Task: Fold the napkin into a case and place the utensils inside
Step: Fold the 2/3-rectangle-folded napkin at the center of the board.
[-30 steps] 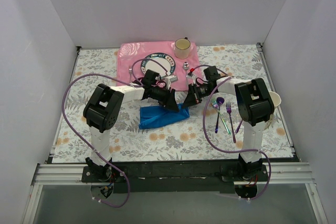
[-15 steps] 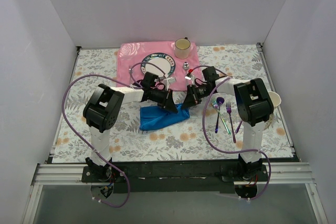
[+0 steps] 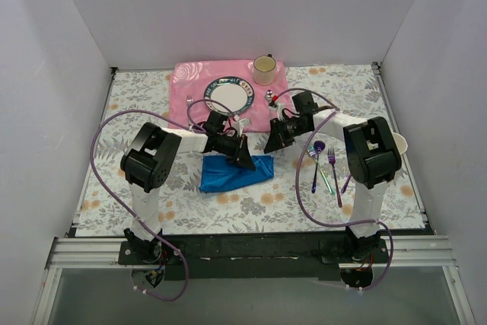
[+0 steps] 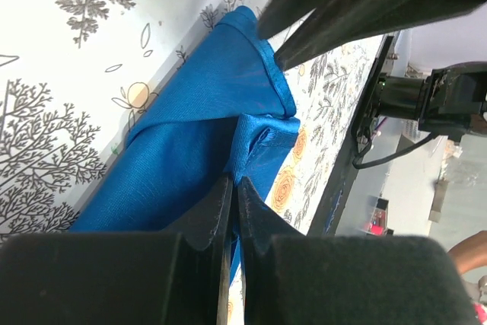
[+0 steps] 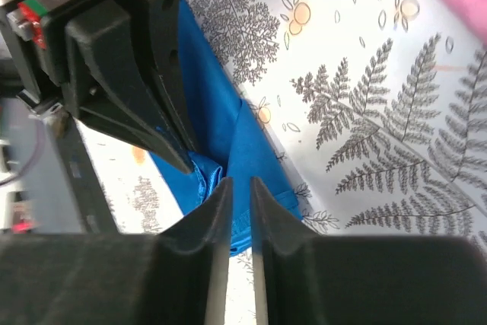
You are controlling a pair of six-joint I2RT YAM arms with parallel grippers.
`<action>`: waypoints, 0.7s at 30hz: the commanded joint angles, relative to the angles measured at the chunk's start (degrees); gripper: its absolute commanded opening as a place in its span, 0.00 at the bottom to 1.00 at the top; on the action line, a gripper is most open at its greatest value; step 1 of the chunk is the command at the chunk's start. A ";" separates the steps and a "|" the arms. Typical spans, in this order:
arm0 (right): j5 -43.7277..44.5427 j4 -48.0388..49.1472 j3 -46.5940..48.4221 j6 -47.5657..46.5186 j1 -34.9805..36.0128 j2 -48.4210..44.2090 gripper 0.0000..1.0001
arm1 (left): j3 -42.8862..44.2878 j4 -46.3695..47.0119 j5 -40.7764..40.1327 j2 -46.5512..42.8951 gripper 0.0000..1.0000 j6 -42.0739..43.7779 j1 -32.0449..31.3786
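Napkin (image 3: 237, 173): bright blue cloth, plain, lying part folded on the bench (image 3: 350, 89) between the two arms, near the middle of the bench. It lies as a rough rectangle with its long side running left to right. The left wrist view shows one layer folded over another, with a stitched hem along the upper edge and a small flap doubled back at the fold.

Left hand (image 4: 233, 184): fingers closed almost flat together, pinching a pucker of the napkin on its right half, in from the outer edges. The right wrist view shows the cloth bunched at this hand's tip.

Right hand (image 5: 236, 186): fingers a narrow way apart, with nothing between them. It hangs just above the napkin's upper right corner, its tip near the hem. I cannot tell whether it touches the cloth.

Utensils (image 3: 326, 165): slim cutlery with a purple-green sheen, fork and spoon among them. They lie loose on the bench to the right of the napkin, apart from it, beside the right arm.

Placemat (image 3: 190, 81): pink, rose pattern, at the far middle of the bench.

Plate (image 3: 228, 95): white centre, dark patterned rim, lying on the placemat.

Cup (image 3: 264, 71): cream, upright on the placemat's far right corner.
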 commanded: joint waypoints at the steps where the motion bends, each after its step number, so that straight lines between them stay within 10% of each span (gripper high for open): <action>1: 8.00 -0.98 2.04 -3.33 3.63 -6.24 0.18 | -0.34 0.23 -1.05 -3.18 0.00 -1.79 -0.08; 21: 31.48 -0.72 -1.92 -12.83 14.71 -10.20 0.27 | 1.24 -4.08 -1.67 0.33 0.00 -6.27 0.10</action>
